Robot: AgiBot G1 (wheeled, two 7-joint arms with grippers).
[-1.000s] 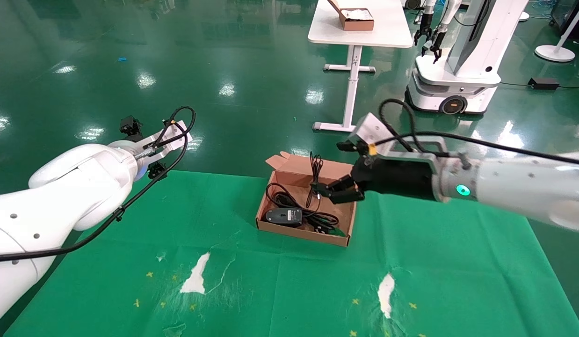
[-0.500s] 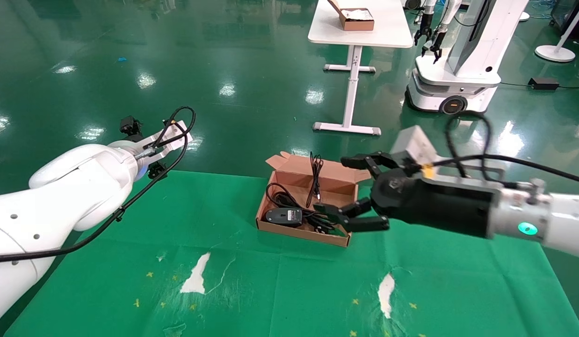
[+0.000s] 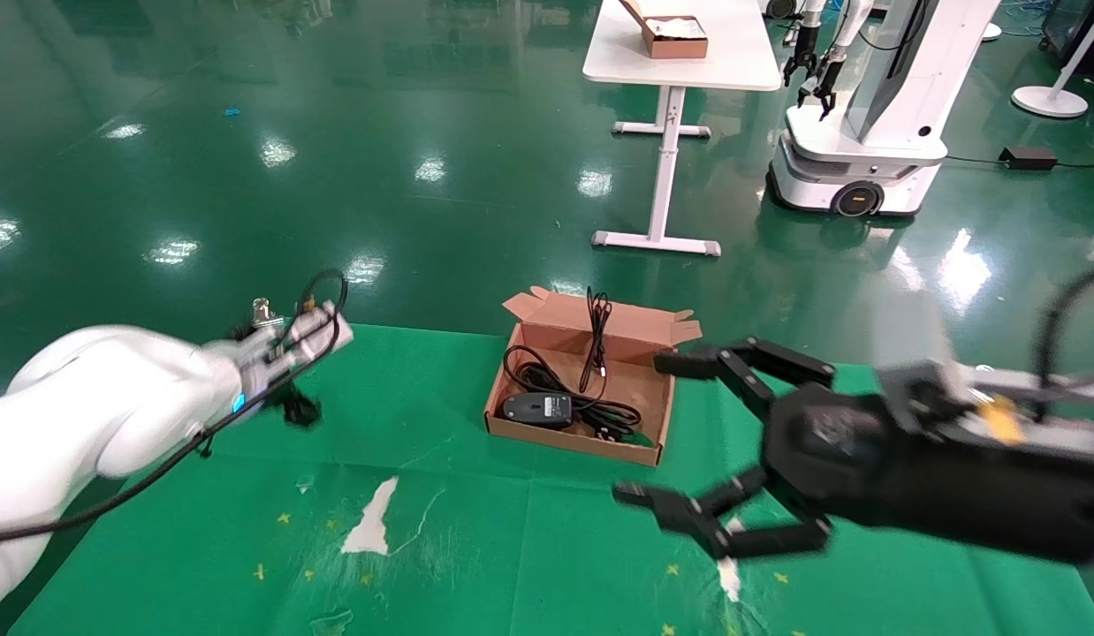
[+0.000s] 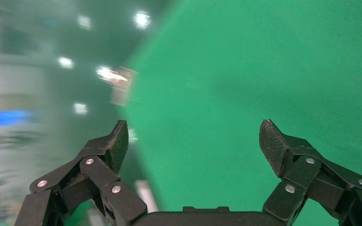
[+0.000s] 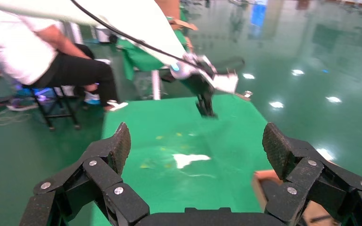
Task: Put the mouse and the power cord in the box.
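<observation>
Mouse [image 3: 536, 408]: you can see it lying inside the box [image 3: 575, 439], at the near left.
Power cord [image 3: 547, 380]: coiled in the box just behind the mouse.
Right gripper [image 3: 666, 439]: jaws spread wide, holding nothing, beside the box's right edge above the green cloth [image 3: 441, 548].
Left gripper [image 4: 195, 146]: jaws wide apart, empty, over the cloth's far left edge.

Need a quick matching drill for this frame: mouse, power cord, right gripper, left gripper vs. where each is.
Things:
1. mouse
2. power cord
3. right gripper
4. left gripper

Places:
A. open, off the box's right side
B. coiled in the box
C. open, over the cloth's left edge
D. box's front-left corner

Pairs: 1-D, 2-B, 3-A, 4-C
</observation>
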